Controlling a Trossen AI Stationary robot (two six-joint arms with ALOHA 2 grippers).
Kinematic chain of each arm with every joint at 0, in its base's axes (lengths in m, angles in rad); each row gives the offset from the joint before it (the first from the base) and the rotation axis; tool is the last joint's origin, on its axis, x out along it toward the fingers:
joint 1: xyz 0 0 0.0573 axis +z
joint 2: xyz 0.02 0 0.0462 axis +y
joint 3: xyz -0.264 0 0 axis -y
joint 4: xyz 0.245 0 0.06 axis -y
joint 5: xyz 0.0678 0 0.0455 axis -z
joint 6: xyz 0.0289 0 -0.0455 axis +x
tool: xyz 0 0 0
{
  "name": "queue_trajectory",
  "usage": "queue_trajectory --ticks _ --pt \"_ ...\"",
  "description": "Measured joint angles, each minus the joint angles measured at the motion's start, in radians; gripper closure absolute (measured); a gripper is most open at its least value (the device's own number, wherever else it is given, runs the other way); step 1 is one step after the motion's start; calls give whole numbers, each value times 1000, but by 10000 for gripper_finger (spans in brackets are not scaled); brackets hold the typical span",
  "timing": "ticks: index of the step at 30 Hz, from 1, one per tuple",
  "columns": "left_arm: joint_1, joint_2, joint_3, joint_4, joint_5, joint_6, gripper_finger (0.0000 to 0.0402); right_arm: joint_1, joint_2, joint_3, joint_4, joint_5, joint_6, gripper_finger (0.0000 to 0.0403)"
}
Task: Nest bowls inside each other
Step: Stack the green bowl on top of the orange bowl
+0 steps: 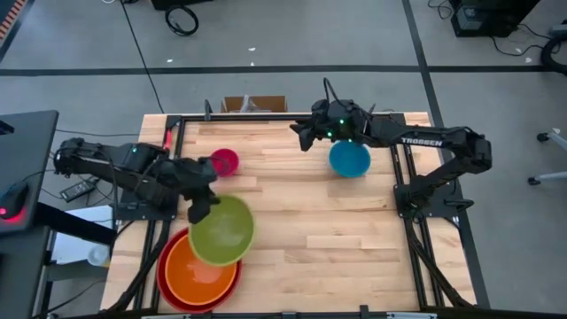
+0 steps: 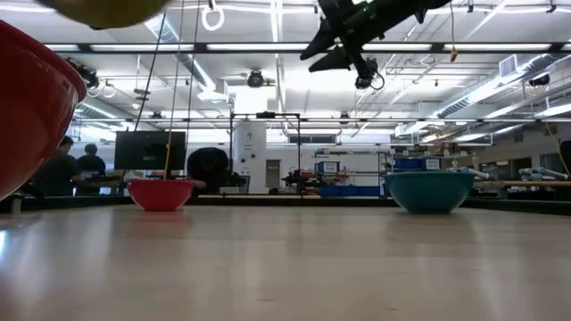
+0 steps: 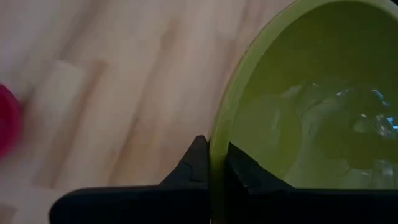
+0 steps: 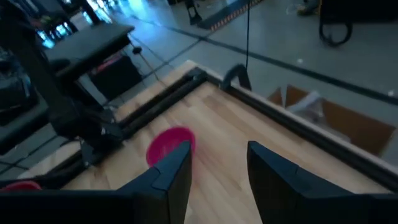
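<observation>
My left gripper (image 1: 197, 213) is shut on a green bowl (image 1: 223, 230), which hangs in the air partly over an orange bowl (image 1: 197, 275). The orange bowl sits inside a larger red bowl (image 1: 163, 266) at the near left. A small pink-red bowl (image 1: 225, 162) rests on its base at the far left, and a teal bowl (image 1: 350, 159) rests on its base at the far right. My right gripper (image 1: 298, 135) hovers open high above the table's far side, left of the teal bowl, and touches nothing. My left gripper pinches the green bowl's rim (image 3: 217, 155) on the bowl's left side, one finger (image 3: 245, 171) inside the bowl and the other outside. The fingers slant down at the rim from the table's left. The bowl is lifted clear, mouth up, its underside (image 2: 107, 9) high above the tabletop.
A black frame (image 1: 266, 118) runs along the table's far edge, with a cardboard box (image 1: 253, 104) behind it. Bare wood lies between the bowls in the table's middle and near right (image 1: 337, 239). People (image 2: 76, 169) sit in the room beyond the table.
</observation>
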State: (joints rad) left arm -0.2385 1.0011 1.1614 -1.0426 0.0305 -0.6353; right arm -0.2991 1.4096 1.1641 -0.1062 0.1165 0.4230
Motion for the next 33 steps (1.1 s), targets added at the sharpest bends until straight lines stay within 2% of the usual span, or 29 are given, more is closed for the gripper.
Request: queue_trajectory --ticks 5,10,18,23,28,33 --pt "-96 20 -29 -53 73 -69 389 -6 25 -1 -44 -15 46 245" --pt "-214 29 -113 9 67 -197 388 -2 41 -1 -119 -20 55 245" --pt "-363 35 -278 70 13 -397 387 -2 39 -1 -137 -103 46 243" --pt "-409 41 -356 87 15 -522 386 -2 39 -1 -136 -104 45 243" --pt "-405 41 -380 89 16 -635 383 -10 39 -1 -142 -104 32 243" --pt "-405 41 -381 91 16 -646 342 -39 39 -1 -240 -99 4 242"
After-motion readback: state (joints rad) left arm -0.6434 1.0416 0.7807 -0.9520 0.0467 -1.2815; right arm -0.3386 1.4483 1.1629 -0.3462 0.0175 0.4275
